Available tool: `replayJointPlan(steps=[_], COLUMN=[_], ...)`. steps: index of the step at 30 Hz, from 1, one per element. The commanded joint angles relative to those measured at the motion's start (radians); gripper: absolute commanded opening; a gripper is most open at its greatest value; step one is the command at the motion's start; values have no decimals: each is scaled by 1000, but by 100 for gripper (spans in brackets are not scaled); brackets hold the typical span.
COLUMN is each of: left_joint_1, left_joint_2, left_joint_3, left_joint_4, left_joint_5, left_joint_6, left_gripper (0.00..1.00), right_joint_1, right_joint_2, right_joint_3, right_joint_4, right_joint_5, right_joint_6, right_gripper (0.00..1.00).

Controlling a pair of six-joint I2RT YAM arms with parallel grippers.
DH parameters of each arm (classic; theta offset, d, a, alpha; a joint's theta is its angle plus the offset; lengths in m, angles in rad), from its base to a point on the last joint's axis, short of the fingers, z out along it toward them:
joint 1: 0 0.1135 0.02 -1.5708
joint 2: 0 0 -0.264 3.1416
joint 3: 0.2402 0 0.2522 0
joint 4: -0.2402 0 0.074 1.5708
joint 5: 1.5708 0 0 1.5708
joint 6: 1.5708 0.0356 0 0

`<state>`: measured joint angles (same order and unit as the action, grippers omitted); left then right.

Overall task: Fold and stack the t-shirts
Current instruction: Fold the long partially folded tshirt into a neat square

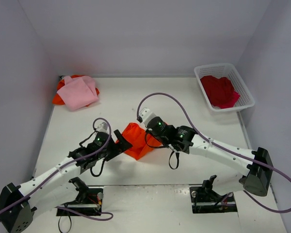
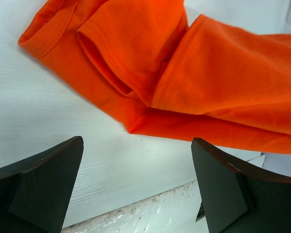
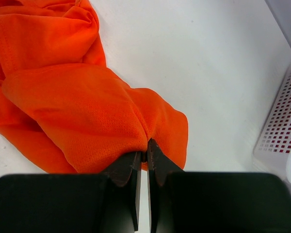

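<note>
A bright orange t-shirt [image 1: 136,145] lies bunched at the table's middle. My right gripper [image 1: 148,138] is shut on a fold of it; in the right wrist view the jaws [image 3: 144,154] pinch the orange cloth [image 3: 77,111]. My left gripper [image 1: 124,141] stands open at the shirt's left edge. In the left wrist view its fingers [image 2: 48,170] hang over bare table with nothing between them, just short of the shirt's hem [image 2: 184,63]. A pale pink t-shirt [image 1: 79,92] lies at the back left on orange cloth [image 1: 58,99]. A crimson t-shirt [image 1: 219,91] sits in the basket.
The white lattice basket [image 1: 246,92] stands at the back right and shows at the right edge of the right wrist view as a white basket wall [image 3: 281,131]. Grey walls close the table on three sides. Both arm bases sit at the near edge.
</note>
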<state>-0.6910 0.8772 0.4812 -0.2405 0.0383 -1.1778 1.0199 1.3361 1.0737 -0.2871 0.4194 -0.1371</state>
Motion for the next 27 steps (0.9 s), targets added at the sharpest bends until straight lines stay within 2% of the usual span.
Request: replayJointPlan(steps=[1, 13, 17, 21, 27], left_joint_1=[-4, -4, -14, -48, -122], left_joint_2=[17, 253, 220, 145, 117], left_joint_3=[83, 223, 188, 181, 172], left_joint_4=[30, 96, 153, 96, 72], left_joint_5=[-50, -89, -78, -132, -167], left_joint_6=[36, 98, 93, 98, 89], left_gripper=[88, 88, 88, 88, 88], right_joint_1=[2, 65, 63, 62, 59], right_joint_2=[-57, -109, -103, -88, -57], right_joint_3=[-15, -26, -29, -31, -14], right_joint_4=[40, -11, -11, -6, 5], right_joint_5=[-33, -21, -13, -1, 13], right_joint_6=[-3, 44, 36, 28, 17], right_gripper=[0, 0, 0, 0, 0])
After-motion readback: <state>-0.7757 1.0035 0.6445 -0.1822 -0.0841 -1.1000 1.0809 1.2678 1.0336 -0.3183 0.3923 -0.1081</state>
